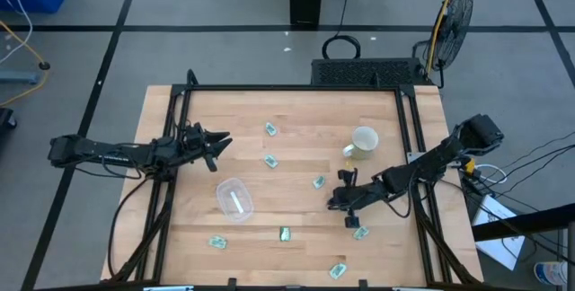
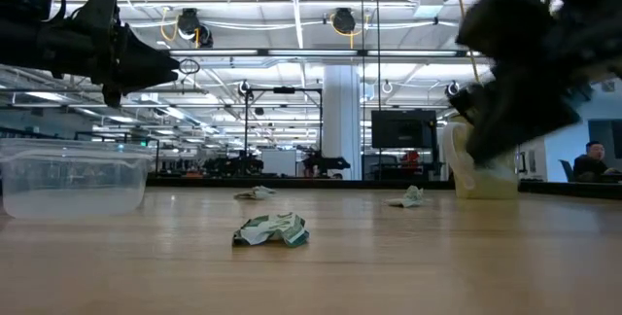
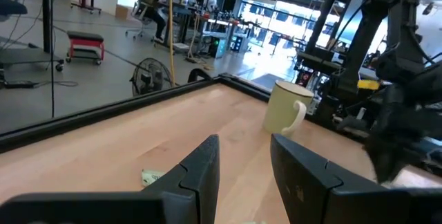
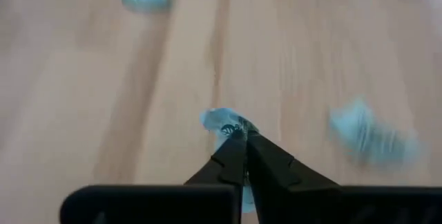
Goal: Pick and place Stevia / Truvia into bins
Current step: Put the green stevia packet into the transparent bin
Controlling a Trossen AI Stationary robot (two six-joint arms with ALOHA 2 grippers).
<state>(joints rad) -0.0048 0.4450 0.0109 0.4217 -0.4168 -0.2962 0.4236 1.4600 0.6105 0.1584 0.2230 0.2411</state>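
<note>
Right end effector (image 4: pixel 242 135) pinches a crumpled pale green-white Stevia packet (image 4: pixel 222 122) above the table (image 4: pixel 103 99).

High view straight down over whole table (image 1: pixel 296 120); low view level across it; both share mug (image 1: pixel 364 140).

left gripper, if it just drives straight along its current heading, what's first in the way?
Probably nothing on the table: the left gripper sits raised, fingers open, pointing across toward the white mug and the right arm beyond it. The mug looks first in line if it stays low enough; depth is unclear.
</note>
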